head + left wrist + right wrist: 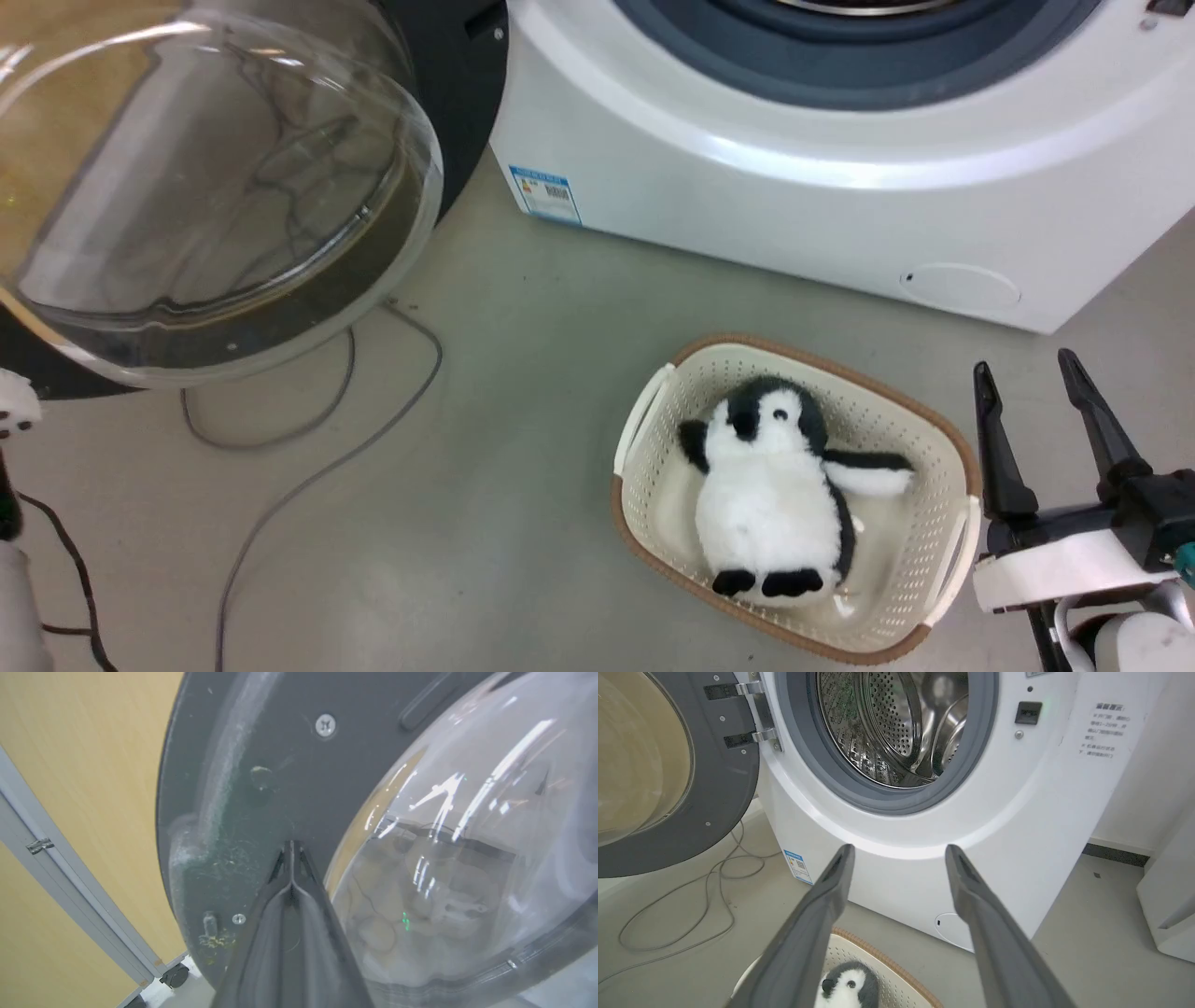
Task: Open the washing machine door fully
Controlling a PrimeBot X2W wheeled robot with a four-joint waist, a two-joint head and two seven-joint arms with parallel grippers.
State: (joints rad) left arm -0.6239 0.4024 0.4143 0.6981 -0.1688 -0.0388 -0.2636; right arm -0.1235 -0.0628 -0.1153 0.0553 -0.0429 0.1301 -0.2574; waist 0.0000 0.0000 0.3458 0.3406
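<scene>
One penguin basket (920, 467) beside right tool (1021, 360), apart; left tool (290, 843) together at washing machine door (261, 756).

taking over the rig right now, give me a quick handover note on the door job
Left gripper: shut, empty, tips at the dark grey inner rim of the washing machine door, beside its glass bowl. Contact looks likely but isn't certain.
Right gripper: open, empty, clear of the machine, near the basket that holds a penguin plush.
Done: door is unlatched and stands wide, with the drum mouth exposed.
Left: probably a last outward push with the left gripper until the hinge stops. I can't tell whether it is at its limit.
</scene>
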